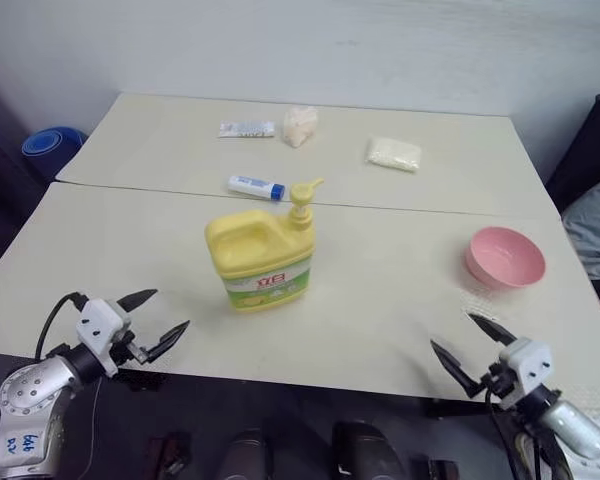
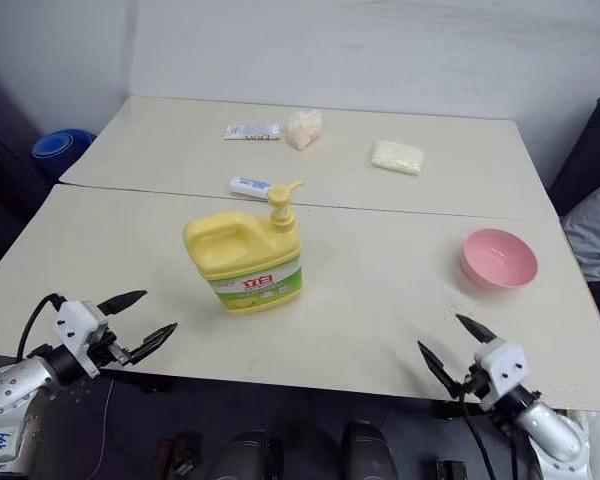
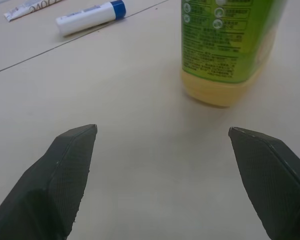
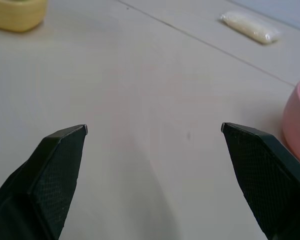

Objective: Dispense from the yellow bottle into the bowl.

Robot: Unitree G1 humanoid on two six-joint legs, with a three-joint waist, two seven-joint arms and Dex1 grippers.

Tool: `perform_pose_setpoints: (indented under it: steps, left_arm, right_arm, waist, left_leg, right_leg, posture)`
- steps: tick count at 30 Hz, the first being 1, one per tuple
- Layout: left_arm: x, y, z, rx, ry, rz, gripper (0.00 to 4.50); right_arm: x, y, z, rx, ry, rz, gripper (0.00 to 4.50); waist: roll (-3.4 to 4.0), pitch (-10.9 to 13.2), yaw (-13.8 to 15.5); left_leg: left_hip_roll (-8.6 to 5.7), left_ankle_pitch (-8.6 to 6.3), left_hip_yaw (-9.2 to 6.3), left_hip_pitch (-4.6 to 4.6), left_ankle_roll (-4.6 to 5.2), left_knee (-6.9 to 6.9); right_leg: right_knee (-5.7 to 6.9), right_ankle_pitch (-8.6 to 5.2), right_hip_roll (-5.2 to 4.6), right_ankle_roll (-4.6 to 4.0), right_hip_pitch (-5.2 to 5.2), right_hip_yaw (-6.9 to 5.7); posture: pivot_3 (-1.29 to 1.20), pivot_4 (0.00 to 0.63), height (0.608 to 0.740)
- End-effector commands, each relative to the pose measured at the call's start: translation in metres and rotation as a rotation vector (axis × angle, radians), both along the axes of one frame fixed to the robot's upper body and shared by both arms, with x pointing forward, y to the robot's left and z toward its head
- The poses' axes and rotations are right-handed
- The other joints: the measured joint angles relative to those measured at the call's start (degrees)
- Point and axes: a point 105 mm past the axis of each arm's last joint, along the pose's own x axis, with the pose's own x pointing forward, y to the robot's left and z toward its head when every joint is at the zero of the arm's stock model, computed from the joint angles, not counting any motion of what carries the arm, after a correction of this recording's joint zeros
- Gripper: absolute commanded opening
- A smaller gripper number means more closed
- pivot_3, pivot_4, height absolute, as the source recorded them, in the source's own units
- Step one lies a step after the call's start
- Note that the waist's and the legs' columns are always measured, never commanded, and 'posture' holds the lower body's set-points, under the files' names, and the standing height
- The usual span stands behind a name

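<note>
Both end effectors, left end effector (image 1: 148, 319) and right end effector (image 1: 465, 346), are hovering wide and empty. The pink bowl (image 1: 505, 257) is sitting well apart from the yellow bottle (image 1: 261, 253); bringing it under the bottle's spout first looks wise.

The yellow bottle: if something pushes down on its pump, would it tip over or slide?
Probably neither. The yellow bottle is squat with a broad base, so it should stand firm. Its pump sits off-centre, so a hard press might rock it slightly on the smooth table.

yellow bottle (image 1: 260, 255): glossy plastic | bowl (image 1: 505, 257): smooth pink plastic | table (image 1: 400, 300): matt
</note>
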Motion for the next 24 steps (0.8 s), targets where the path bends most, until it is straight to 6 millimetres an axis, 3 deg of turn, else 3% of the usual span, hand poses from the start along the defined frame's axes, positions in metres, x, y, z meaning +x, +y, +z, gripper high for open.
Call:
perform_pose_setpoints:
  steps: [1, 4, 7, 9, 13, 16, 21, 24]
  left_arm:
    - [0.0, -0.012, 0.004, 0.016, -0.01, -0.047, 4.47]
    - [0.001, -0.014, 0.015, -0.05, -0.024, -0.068, 4.47]
    - [-0.009, -0.022, 0.027, -0.116, 0.014, -0.219, 4.47]
    - [-0.014, -0.027, 0.048, -0.224, 0.047, -0.307, 4.47]
    - [-0.032, -0.054, 0.078, -0.244, 0.138, -0.54, 4.47]
    - [-0.035, -0.077, 0.096, -0.258, 0.113, -0.641, 4.47]
    - [-0.029, -0.099, 0.114, -0.3, 0.059, -0.69, 4.47]
    - [-0.029, -0.106, 0.114, -0.297, 0.063, -0.706, 4.47]
  right_arm:
    - [0.0, -0.002, 0.008, 0.008, -0.058, -0.029, 4.5]
    - [0.004, 0.0, 0.011, 0.029, -0.08, -0.032, 4.5]
    - [0.009, -0.005, 0.018, 0.051, -0.103, -0.055, 4.5]
    - [0.016, -0.017, 0.027, 0.044, -0.121, -0.081, 4.5]
    - [0.045, -0.044, 0.048, 0.059, -0.148, -0.134, 4.5]
    - [0.072, -0.061, 0.062, 0.068, -0.144, -0.158, 4.5]
    - [0.11, -0.07, 0.049, 0.069, 0.013, -0.17, 4.5]
    - [0.13, -0.071, 0.046, 0.057, 0.06, -0.173, 4.5]
  waist:
    - [0.0, 0.0, -0.28]
    - [0.0, 0.0, -0.89]
    - [0.01, 0.0, -1.34]
    - [0.04, 0.0, -1.37]
    - [0.09, 0.03, -1.42]
    - [0.24, 0.08, -1.43]
    - [0.28, 0.06, -1.42]
    - [0.28, 0.06, -1.45]
  left_leg:
    - [0.0, 0.0, 0.0, 0.01, 0.0, 0.0]
    - [0.02, 0.0, 0.05, 0.08, -0.02, -0.01]
    - [0.05, 0.01, 0.0, 0.07, -0.05, -0.02]
    - [0.06, 0.01, -0.02, 0.07, -0.07, -0.02]
    - [0.0, 0.02, -0.06, 0.04, -0.06, 0.01]
    - [-0.02, 0.02, -0.05, 0.09, -0.05, 0.01]
    - [0.05, 0.08, -0.08, 0.01, -0.12, -0.02]
    - [-0.01, 0.12, -0.01, -0.02, -0.05, 0.05]
  right_leg:
    - [0.02, 0.0, 0.0, 0.0, 0.0, 0.01]
    - [0.07, 0.0, 0.01, 0.0, 0.0, 0.1]
    - [0.07, 0.0, 0.01, 0.0, 0.0, 0.08]
    - [0.07, -0.01, 0.01, -0.02, -0.01, 0.08]
    - [0.04, -0.01, -0.08, -0.03, 0.02, 0.1]
    - [0.03, -0.01, -0.06, -0.03, 0.08, 0.11]
    - [0.17, -0.02, 0.13, -0.05, 0.04, -0.01]
    - [0.17, -0.01, 0.12, -0.03, 0.04, 0.03]
  posture:
    - [0.0, 0.15, 0.74]
    - [0.0, 0.15, 0.74]
    - [0.0, 0.15, 0.74]
    - [0.0, 0.15, 0.74]
    - [0.0, 0.15, 0.74]
    - [0.0, 0.15, 0.74]
    - [0.0, 0.15, 0.74]
    - [0.0, 0.15, 0.74]
